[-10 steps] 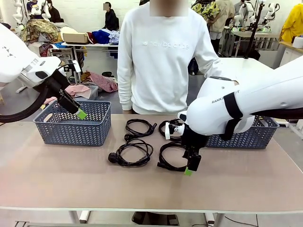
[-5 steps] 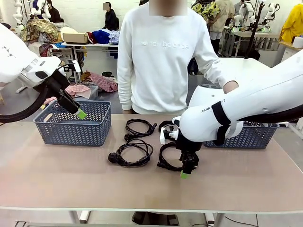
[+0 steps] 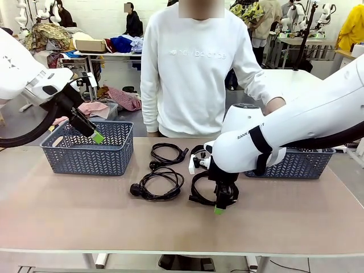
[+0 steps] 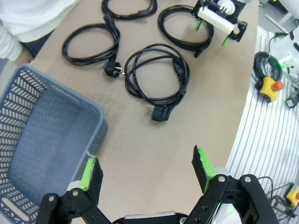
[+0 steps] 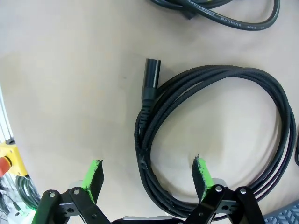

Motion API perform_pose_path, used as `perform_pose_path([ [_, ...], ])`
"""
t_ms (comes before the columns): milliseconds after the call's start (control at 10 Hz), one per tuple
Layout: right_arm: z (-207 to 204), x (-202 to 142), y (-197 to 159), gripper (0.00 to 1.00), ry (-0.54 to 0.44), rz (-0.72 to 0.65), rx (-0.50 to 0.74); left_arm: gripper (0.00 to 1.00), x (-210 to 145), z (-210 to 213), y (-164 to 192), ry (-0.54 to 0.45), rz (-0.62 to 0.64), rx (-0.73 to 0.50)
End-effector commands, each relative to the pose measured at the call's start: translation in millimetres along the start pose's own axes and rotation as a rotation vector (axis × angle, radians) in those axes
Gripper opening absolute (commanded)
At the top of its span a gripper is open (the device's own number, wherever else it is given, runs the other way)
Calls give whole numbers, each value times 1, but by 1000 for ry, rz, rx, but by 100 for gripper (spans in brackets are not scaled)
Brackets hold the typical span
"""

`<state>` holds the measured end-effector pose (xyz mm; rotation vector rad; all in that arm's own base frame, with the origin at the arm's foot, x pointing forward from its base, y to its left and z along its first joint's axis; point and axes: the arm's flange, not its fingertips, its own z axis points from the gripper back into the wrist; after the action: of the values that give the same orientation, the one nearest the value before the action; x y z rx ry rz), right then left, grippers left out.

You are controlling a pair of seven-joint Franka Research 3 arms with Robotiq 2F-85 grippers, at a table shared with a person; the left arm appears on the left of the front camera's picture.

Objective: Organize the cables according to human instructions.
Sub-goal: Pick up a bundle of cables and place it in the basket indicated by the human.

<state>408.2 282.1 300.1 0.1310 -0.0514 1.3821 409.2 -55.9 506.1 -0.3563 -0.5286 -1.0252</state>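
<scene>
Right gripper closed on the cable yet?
No: in the right wrist view the right gripper has its fingers wide apart, one on each side of the cable coil strands, not pinching them.

right end effector [image 3: 219,209] — slid left across the table | now over the front-right cable [image 3: 198,190] — its near edge

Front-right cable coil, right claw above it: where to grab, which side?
Take the bunched strands just past the plug, from straight above: the cable lies flat on the table, and that bundle runs between the open right claw's pads.
</scene>
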Motion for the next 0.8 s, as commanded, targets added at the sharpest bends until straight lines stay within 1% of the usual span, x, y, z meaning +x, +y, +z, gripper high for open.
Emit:
perform_pose_path([
  [0,1,7,-5,100,22,-15,-7,100,-2,-1,1,-29,-14,-17],
  [100,0,9,-5,97,23,-12,-3,100,-2,-1,1,-29,-14,-17],
  [200,0,10,-5,83,24,-12,-5,100,-2,-1,1,-29,-14,-17],
  [300,0,11,-6,78,26,-14,-2,100,-2,-1,1,-29,-14,-17],
  [400,0,12,-6,64,28,-12,3,100,-2,-1,1,-29,-14,-17],
  [500,0,13,-6,59,27,-14,6,100,-2,-1,1,-29,-14,-17],
  [600,-1,14,-5,44,29,-13,15,100,-2,-1,1,-29,-14,-17],
  [700,-1,14,-4,57,30,-14,26,100,-2,-1,1,-29,-14,-17],
])
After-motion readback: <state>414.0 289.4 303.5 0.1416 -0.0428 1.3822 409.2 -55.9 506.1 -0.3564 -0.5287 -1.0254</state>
